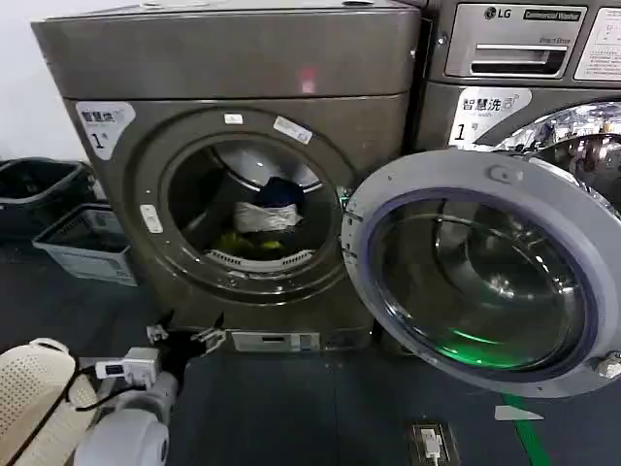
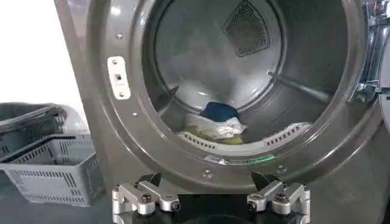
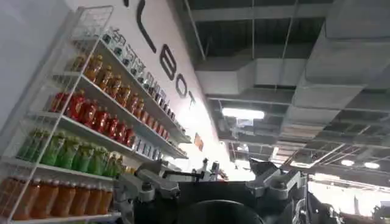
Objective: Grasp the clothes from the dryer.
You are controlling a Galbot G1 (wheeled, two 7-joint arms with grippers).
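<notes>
The clothes (image 1: 264, 216) lie in a small pile at the bottom of the drum, near the centre of the head view: a dark blue piece on top, a white-grey one under it and a yellow-green one lowest, resting on the drum floor just behind the perforated lip. In the left wrist view the same pile (image 2: 217, 123) sits low in the drum, a little right of the frame's centre.

The dryer (image 1: 146, 68) fills the upper left and middle of the head view, bronze-grey, with a white "1" sticker at its upper left corner and a small red light on its top panel. Its round door (image 1: 485, 277) is swung open to the right, glass facing the camera, covering the lower part of the silver LG machine (image 1: 514, 39) in the upper right.

The left gripper (image 1: 186, 336) is at the lower left of the head view, below the porthole and in front of the dryer's base, its jaws spread apart and empty; the left wrist view shows it (image 2: 210, 198) along the bottom edge, pointed at the opening.

The right gripper (image 3: 210, 182) shows at the bottom of the right wrist view, aimed up at a ceiling and shelves of bottles (image 3: 85, 115); its jaws are released and hold nothing.

A grey basket (image 1: 87, 243) stands on the floor at the left of the dryer.
</notes>
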